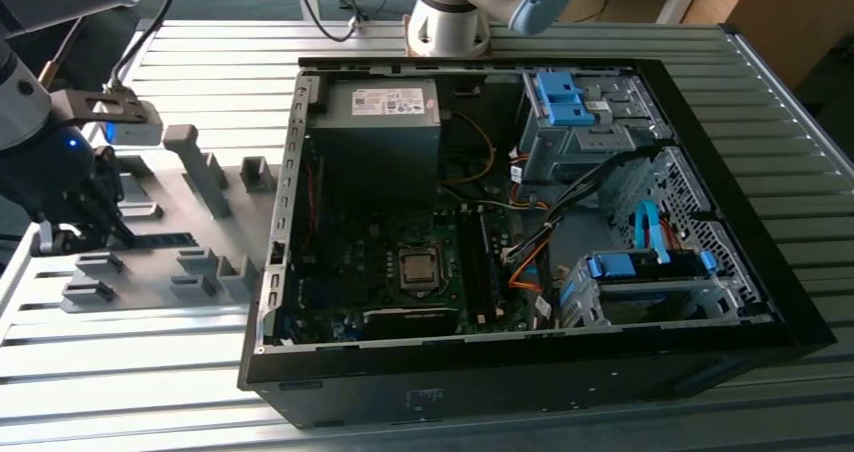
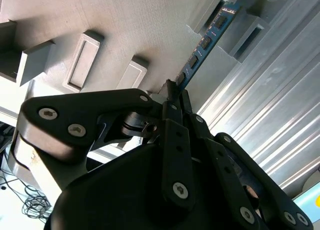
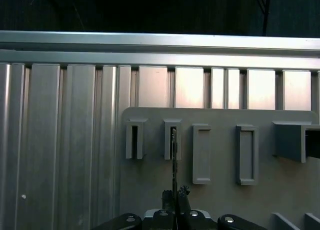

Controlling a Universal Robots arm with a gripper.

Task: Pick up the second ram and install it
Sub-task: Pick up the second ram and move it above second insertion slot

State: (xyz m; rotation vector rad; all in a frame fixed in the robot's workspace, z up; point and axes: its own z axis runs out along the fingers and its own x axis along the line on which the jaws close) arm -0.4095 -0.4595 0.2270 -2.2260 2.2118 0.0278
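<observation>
The second ram is a thin blue board with dark chips. It stands on edge, its far end free above a grey holder block. My gripper is shut on its near end, one finger on each flat side. In the first wrist view the ram shows edge-on, running from above a slotted block down into the gripper. In the exterior view the gripper is low over the grey holder plate at the exterior view's left, with the ram in its grip.
The open computer case lies to the exterior view's right of the plate, with its motherboard, power supply and blue-latched drive bays. Several grey blocks rise from the plate. The slatted metal table runs all around.
</observation>
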